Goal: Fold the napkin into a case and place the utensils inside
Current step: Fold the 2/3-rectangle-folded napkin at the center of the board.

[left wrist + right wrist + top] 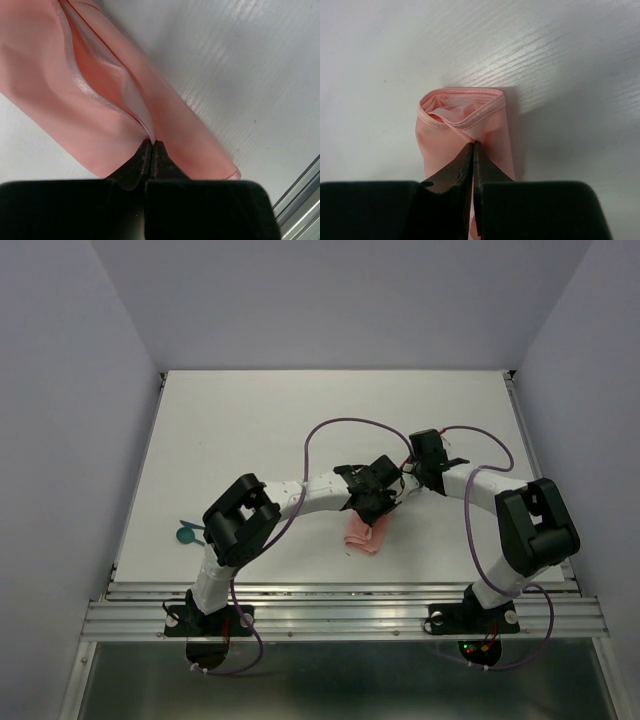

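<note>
The left tool [151,146] is clamped on the folded napkin [100,85]'s hem.
The right tool [473,148] is pressed together at the napkin's open end, its hold unclear. On the surface [300,420], folding is judged nearly done; the utensils [187,532], well apart, must be fetched next.

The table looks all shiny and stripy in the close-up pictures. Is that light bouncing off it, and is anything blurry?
Left wrist view: yes, glare streaks the table at upper right; the napkin looks sharp. Right wrist view: the same glare, and the napkin casts a soft shadow to its right. Top view: even light, no glare, everything small.
</note>
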### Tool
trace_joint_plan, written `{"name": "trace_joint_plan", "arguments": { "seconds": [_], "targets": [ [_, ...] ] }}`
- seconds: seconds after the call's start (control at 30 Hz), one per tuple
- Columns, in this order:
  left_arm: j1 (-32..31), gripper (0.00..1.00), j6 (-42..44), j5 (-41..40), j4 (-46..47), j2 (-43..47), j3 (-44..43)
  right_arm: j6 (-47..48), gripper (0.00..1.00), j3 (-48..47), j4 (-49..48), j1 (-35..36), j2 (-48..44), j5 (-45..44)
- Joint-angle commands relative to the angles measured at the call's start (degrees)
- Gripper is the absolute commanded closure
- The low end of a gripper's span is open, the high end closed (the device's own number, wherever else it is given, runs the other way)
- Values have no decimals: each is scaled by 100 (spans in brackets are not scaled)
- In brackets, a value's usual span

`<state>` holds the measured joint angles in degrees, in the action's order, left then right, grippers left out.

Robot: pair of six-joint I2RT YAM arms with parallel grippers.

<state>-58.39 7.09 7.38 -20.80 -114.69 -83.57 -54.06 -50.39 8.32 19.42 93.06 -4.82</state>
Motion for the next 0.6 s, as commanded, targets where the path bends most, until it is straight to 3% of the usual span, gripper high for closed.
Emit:
{"name": "trace_joint_plan", "arguments": {
  "seconds": [0.0,0.27,0.57],
  "targets": [
    [38,100,-50,185,366,88,25,-17,90,65,-199,9,-59,78],
    [65,100,-24,290,340,105,-1,142,75,29,-120,9,-279,-63],
    [73,100,-6,361,348,105,-1,212,69,143,-6,9,-701,-195]
  ]
}}
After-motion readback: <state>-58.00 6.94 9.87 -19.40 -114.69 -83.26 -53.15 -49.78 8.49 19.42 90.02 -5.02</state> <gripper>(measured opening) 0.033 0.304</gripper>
